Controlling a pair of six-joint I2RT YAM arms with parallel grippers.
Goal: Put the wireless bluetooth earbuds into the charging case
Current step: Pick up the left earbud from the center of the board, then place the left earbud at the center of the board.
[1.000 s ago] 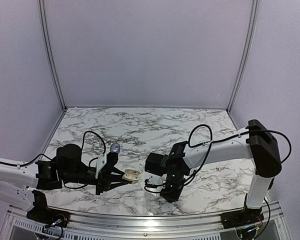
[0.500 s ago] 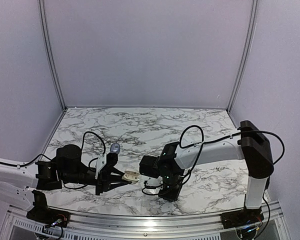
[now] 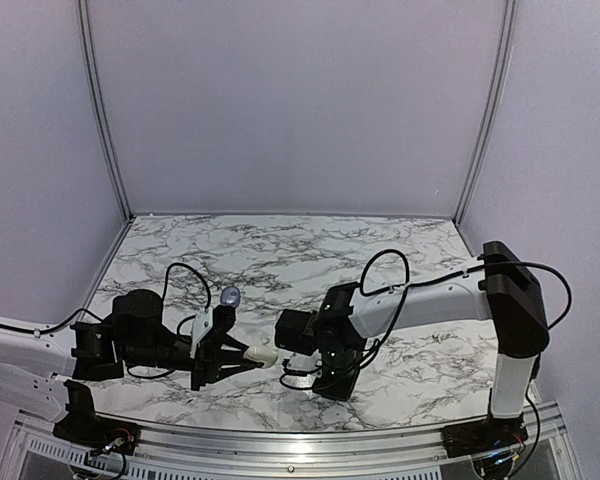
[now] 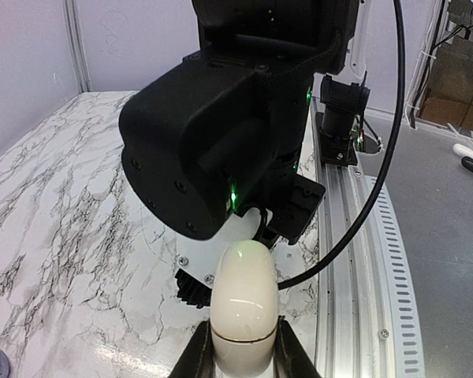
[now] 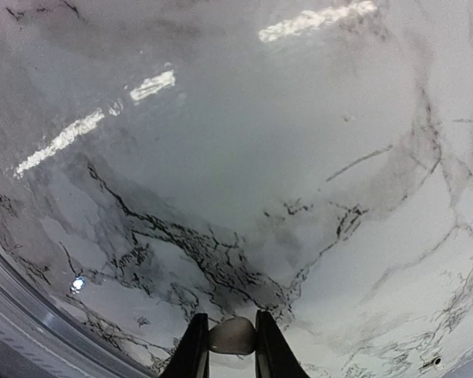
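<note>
The left pincer grips the white charging case by its sides, the case's rounded end pointing at the right arm's black wrist just ahead of it. The right pincer is closed on one small greyish earbud above the marble counter. The other earbud lies on the counter beside the left pincer.

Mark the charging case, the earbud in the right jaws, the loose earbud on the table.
charging case (image 4: 243, 303), left wrist view, rounded top face
held earbud (image 5: 232, 336), right wrist view, its middle
loose earbud (image 3: 230, 296), top external view, its middle
</note>
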